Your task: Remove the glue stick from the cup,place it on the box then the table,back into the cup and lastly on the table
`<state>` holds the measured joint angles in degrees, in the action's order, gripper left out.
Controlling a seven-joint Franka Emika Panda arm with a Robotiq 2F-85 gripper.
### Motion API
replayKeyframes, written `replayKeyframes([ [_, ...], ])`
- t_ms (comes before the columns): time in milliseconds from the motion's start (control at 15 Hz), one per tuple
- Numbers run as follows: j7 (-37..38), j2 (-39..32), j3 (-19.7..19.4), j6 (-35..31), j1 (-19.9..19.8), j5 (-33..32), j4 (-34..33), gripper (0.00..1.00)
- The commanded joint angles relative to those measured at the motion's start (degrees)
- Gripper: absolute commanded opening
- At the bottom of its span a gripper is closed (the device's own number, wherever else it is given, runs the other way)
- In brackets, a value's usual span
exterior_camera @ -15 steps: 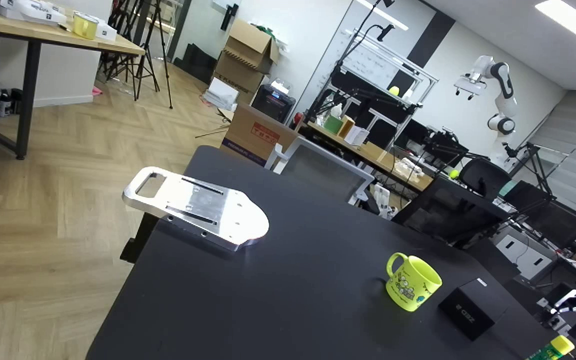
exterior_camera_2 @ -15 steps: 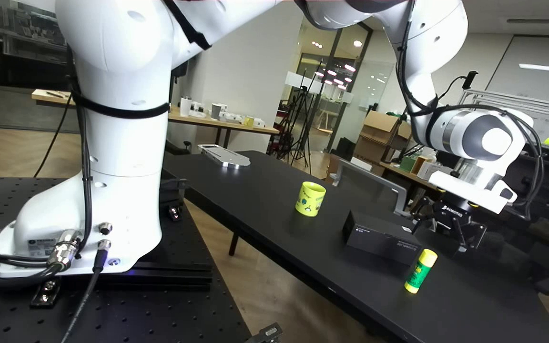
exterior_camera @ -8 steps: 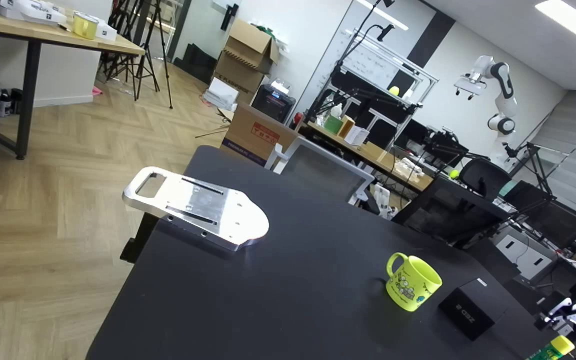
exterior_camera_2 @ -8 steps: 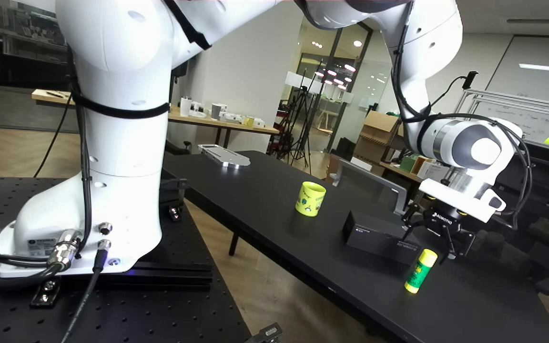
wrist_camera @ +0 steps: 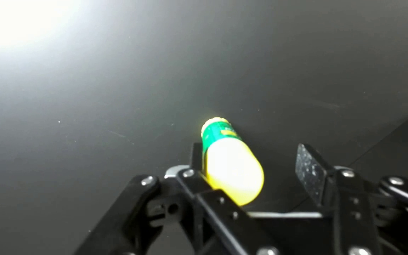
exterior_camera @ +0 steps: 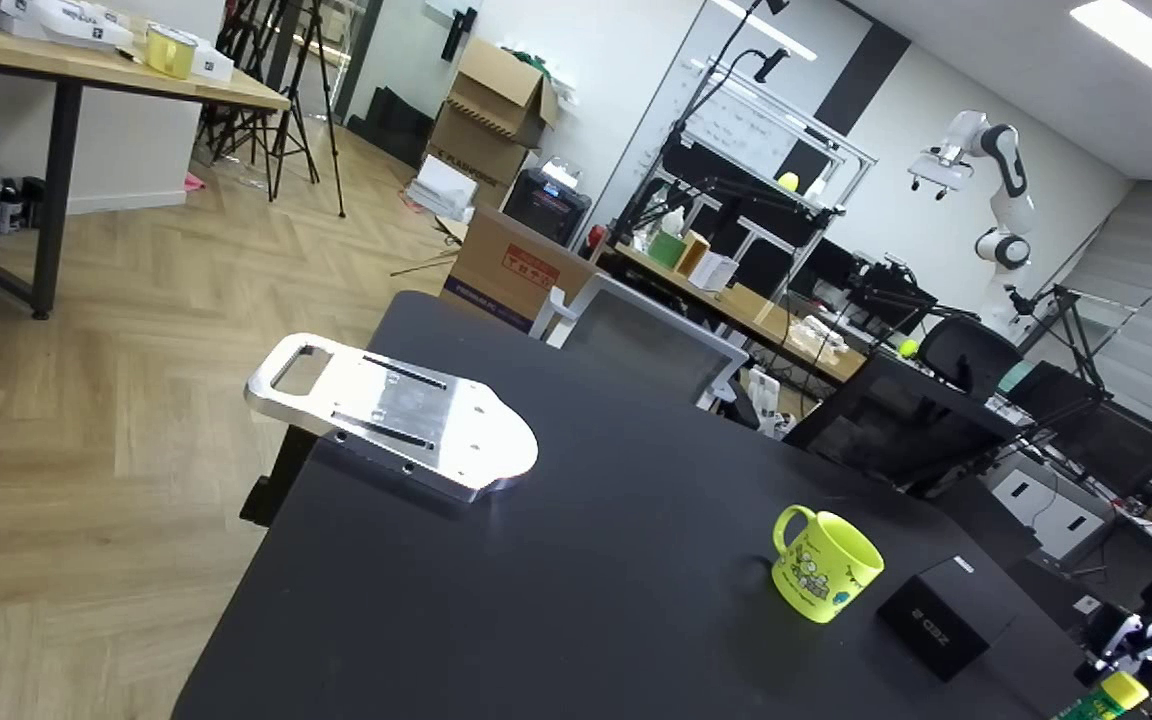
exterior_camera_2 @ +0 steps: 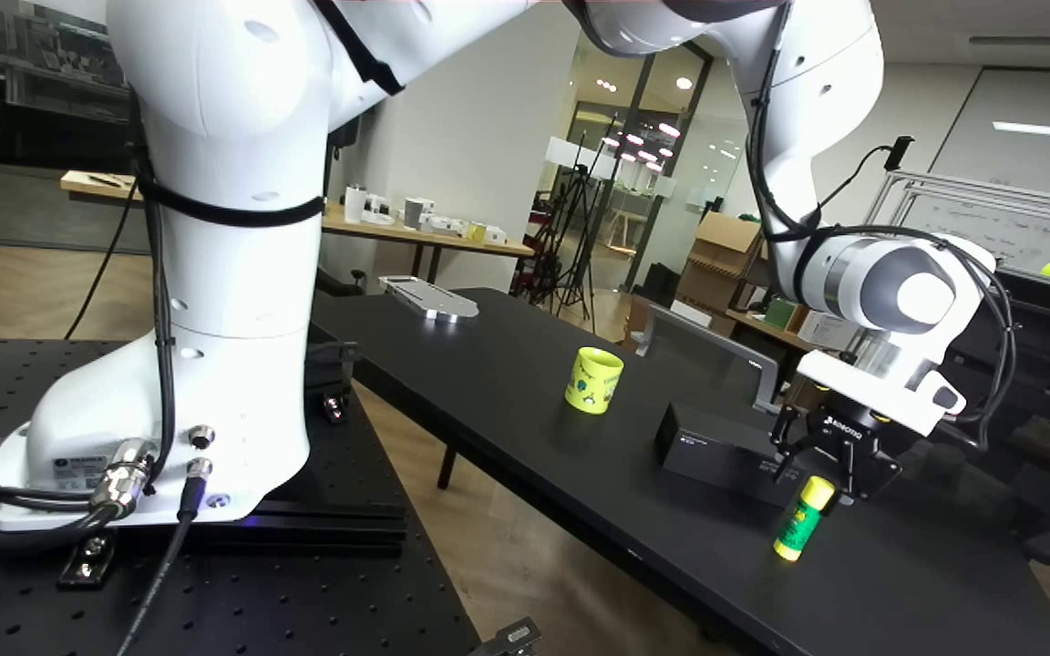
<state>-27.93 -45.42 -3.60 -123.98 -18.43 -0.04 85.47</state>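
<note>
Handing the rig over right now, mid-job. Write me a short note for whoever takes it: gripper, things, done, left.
Gripper: open, with the glue stick between its jaws in the wrist view and a clear gap on one side; not gripped.
Things: glue stick upright on the black table; cup upright on it too, with the box between them.
Done: glue stick out of the cup and on the table.
Left: this is the first of the two table stops. Close on it, return it to the cup, then the table.
</note>
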Motion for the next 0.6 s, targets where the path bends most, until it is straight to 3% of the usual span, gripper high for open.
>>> replayKeyframes([
  [0, 1.69, 2.65, -0.34, -0.98, 0.52, -1.25, 3.15, 0.38],
  [267, 1.76, 4.34, -0.82, -0.45, 0.47, -2.21, 4.04, 0.1],
  [533, 1.39, 6.82, -0.56, 2.47, 0.79, -2.2, 3.63, 0.09],
])
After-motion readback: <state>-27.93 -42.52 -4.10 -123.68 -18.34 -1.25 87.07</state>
